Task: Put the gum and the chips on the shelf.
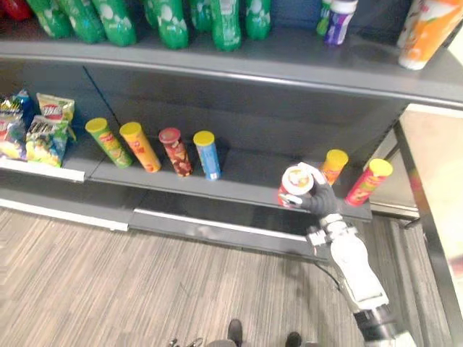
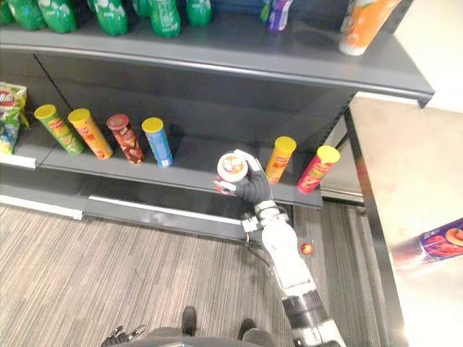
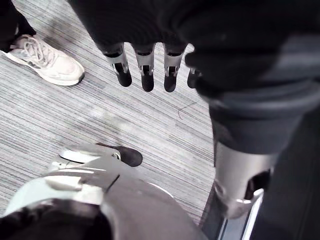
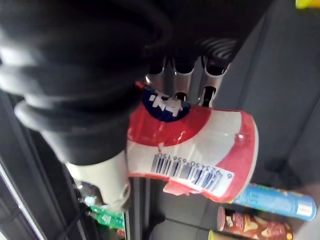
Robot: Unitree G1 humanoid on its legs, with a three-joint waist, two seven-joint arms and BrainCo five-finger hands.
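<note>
The right hand (image 1: 319, 197) was seen closed round a red and white gum tub (image 1: 295, 185), fingers on one side and thumb on the other. The tub was held upright, its pale top turned upward. It was held at the near edge of the lower shelf (image 1: 246, 189), between the blue can (image 1: 207, 155) on its left and the orange can (image 1: 333, 165) just to its right. Whether its base touched the shelf could not be told.

The left hand (image 3: 145, 70) was held over the striped floor (image 3: 75, 120) with its fingers straight, and nothing was held in it. A person's white shoe (image 3: 47, 62) was seen on the floor near it.

Six cans were counted on the lower shelf. Four were set in a row at the left: a green can (image 1: 108, 142), a yellow-orange can (image 1: 140, 147), a dark red can (image 1: 175, 152) and the blue one. Two were placed at the right: the orange one and a pink can (image 1: 368, 181). Chip bags (image 1: 51, 130) were stacked at the far left, cut by the edge, so no sure count was made.

On the upper shelf (image 1: 289, 69) a row of green bottles (image 1: 170, 22), one purple bottle (image 1: 338, 20) and one orange bottle (image 1: 427, 32) were seen.
</note>
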